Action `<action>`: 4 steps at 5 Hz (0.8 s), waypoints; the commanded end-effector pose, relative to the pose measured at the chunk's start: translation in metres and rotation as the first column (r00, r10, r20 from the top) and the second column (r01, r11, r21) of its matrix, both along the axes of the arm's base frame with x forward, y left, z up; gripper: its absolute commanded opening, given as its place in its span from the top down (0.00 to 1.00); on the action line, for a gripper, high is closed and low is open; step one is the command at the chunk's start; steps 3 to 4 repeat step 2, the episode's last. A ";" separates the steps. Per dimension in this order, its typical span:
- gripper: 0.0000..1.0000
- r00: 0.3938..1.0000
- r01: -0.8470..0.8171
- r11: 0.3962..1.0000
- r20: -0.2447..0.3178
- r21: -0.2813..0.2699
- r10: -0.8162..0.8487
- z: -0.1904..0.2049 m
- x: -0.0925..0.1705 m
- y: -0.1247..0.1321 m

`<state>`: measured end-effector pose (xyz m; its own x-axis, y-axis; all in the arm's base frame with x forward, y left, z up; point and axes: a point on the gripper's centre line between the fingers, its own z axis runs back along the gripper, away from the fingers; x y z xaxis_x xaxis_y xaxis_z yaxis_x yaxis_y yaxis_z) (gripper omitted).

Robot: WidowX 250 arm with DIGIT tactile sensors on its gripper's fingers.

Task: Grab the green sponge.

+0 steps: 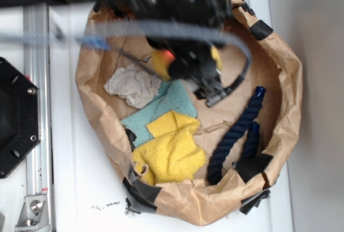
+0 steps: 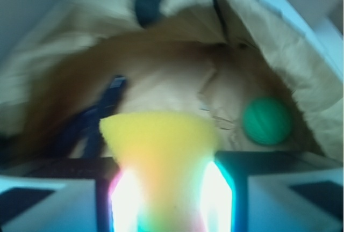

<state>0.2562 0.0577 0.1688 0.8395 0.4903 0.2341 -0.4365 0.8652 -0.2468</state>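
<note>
Green sponge (image 2: 161,151), showing yellow foam with a green tinge at its lower edges, is sitting wedged between the pads of your gripper (image 2: 166,191), which is clamping it from both sides over the paper bag (image 1: 293,71). You are risking a slip: soft foam is compressing under a narrow pinch, and a quick lift could squeeze it out. In the wrist view a green ball (image 2: 267,120) is lying at 3 o'clock of the sponge, apart from it. In the exterior view a navy rope (image 1: 236,130) is curling at 4 o'clock in the bag, a yellow towel (image 1: 169,151) at 6, a teal cloth (image 1: 161,108) just above the towel, a grey rag (image 1: 131,86) at 10. Nothing is blocking your way up.
</note>
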 end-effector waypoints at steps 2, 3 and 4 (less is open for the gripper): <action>1.00 0.994 0.093 0.984 -0.067 0.149 -0.084 0.044 0.014 0.014; 1.00 0.994 0.093 0.984 -0.067 0.149 -0.084 0.044 0.014 0.014; 1.00 0.994 0.093 0.984 -0.067 0.149 -0.084 0.044 0.014 0.014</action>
